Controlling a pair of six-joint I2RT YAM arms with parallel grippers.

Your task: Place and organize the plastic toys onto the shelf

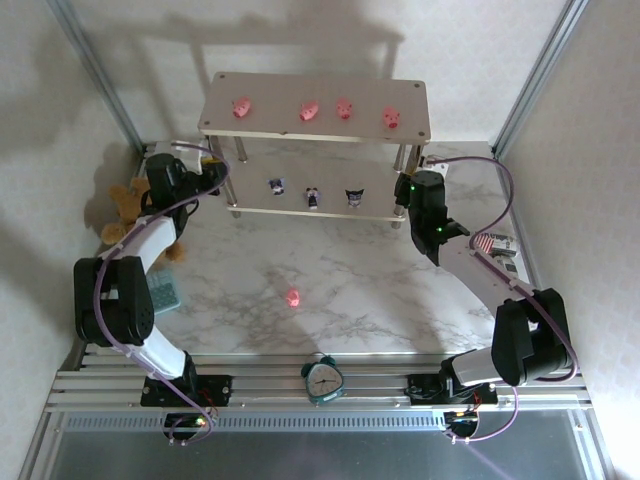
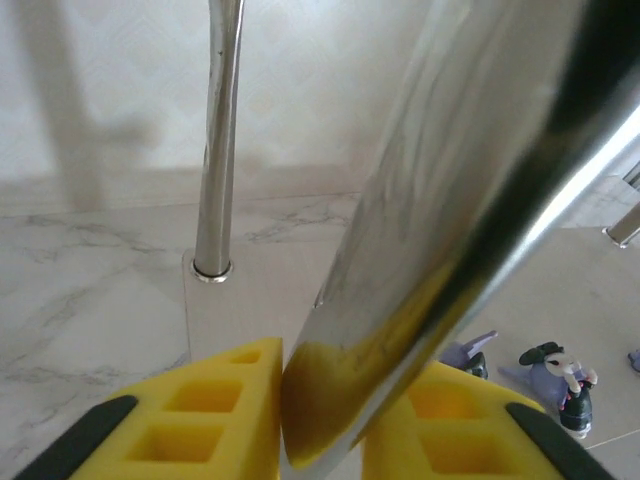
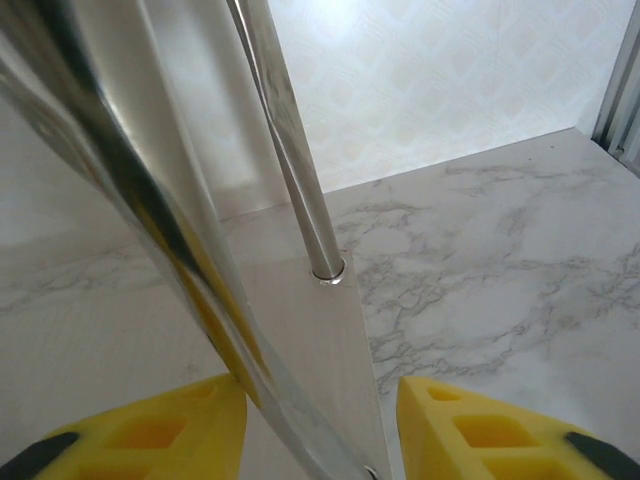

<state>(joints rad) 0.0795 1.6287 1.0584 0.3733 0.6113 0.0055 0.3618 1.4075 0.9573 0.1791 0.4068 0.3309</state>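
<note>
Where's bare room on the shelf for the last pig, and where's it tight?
Top board: widest gap lies between the leftmost pig and the second pig; the right three sit closer. Lower board: three purple figurines take the middle, and the left gripper and right gripper crowd its front corners. Open marble table surrounds the loose pig.

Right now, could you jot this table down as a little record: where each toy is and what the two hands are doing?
shelf: two boards, at the back of the table
top board: four pigs in a row
lower board: three figurines in a row
loose pig: alone on the table, before the shelf
left hand: fingers astride a left shelf leg, grip unclear
right hand: open around a right shelf leg
extras: bear at left, clock at near edge
</note>
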